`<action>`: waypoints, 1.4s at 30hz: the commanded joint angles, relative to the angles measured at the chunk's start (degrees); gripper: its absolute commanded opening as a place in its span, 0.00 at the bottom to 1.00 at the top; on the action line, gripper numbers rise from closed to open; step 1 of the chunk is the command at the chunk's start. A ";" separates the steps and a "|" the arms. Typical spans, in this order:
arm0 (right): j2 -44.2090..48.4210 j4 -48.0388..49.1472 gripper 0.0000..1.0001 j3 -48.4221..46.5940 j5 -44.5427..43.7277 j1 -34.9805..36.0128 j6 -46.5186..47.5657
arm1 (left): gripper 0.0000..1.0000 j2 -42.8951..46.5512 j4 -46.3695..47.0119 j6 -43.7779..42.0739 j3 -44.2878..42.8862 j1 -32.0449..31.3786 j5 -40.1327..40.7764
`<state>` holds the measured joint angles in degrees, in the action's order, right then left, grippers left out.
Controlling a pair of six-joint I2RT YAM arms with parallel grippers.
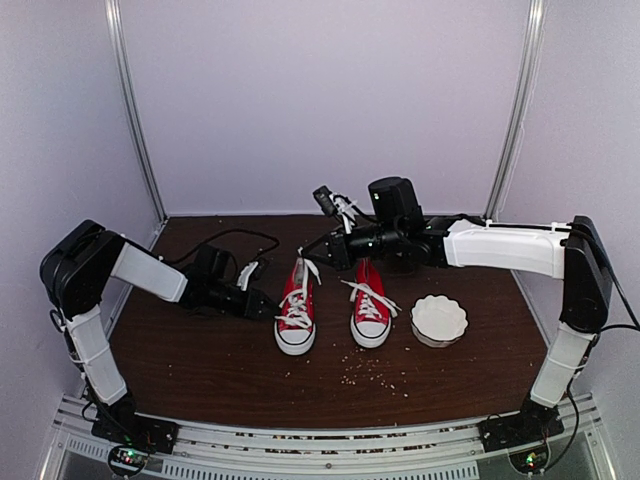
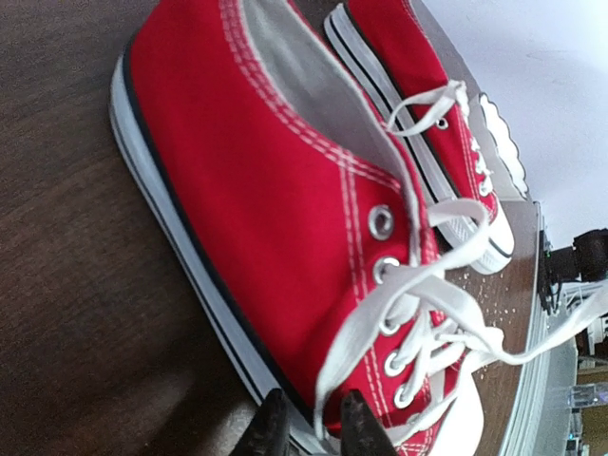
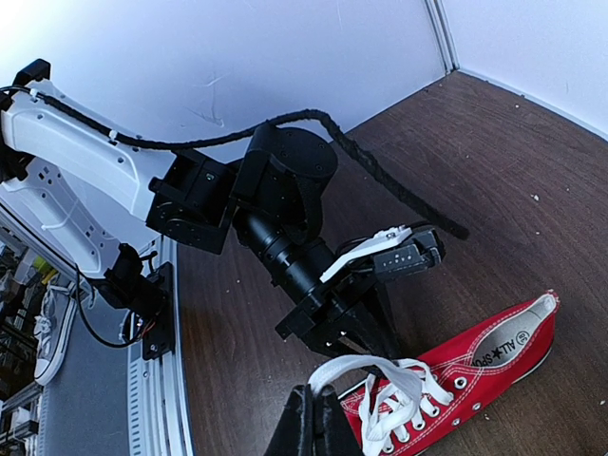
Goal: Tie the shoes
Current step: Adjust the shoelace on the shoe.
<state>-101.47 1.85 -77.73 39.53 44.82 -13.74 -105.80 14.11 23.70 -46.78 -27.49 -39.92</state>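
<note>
Right pincer (image 3: 313, 429) clenched on a white lace (image 3: 351, 361) of the left shoe (image 1: 296, 310), held up at the shoe's 1 o'clock. Left pincer (image 2: 313, 432) low at that shoe's 9 o'clock, jaws slightly apart, a lace strand running between them, not pinched. Both shoes stood mid-table (image 1: 200, 350), toes toward 6 o'clock. Right shoe (image 1: 370, 312) sat at 3 o'clock, white bowl (image 1: 439, 320) beyond it.

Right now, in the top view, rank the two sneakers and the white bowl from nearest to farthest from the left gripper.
1. left sneaker: just beside the left gripper, on its right.
2. right sneaker: next over, mid-table.
3. white bowl: farthest, on the right side.
</note>
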 commanded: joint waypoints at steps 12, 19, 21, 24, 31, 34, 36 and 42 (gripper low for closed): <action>1.30 -0.36 0.00 -0.88 -1.04 -0.04 0.36 | 0.00 5.98 -1.43 -4.83 -0.14 -2.70 3.33; 0.85 1.24 0.00 -1.19 0.37 -0.08 -1.06 | 0.00 13.41 -2.49 -10.16 -0.21 -6.63 8.94; 0.87 1.69 0.00 -1.03 0.37 -0.01 -1.32 | 0.00 14.69 -1.81 -10.52 0.10 -7.12 9.18; 0.83 2.66 0.00 -0.59 0.66 -0.04 -1.91 | 0.00 15.17 -1.32 -11.63 0.07 -8.82 9.88; 1.85 6.90 0.00 1.76 -0.17 -0.86 -5.29 | 0.00 15.07 -0.72 -14.48 -0.23 -12.73 11.67; 2.02 7.40 0.00 2.30 -0.24 -1.00 -5.68 | 0.00 15.15 -0.58 -16.21 0.36 -13.81 13.51; 2.07 7.50 0.00 2.41 -0.24 -1.04 -5.76 | 0.00 15.04 -0.78 -18.02 0.07 -15.32 15.34; 2.28 8.42 0.00 2.88 0.35 -1.20 -6.21 | 0.17 13.40 -6.84 -22.43 -3.42 -17.83 21.66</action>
<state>-101.47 7.73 -75.61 39.18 43.94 -19.09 -91.55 9.50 5.58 -47.51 -44.05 -23.29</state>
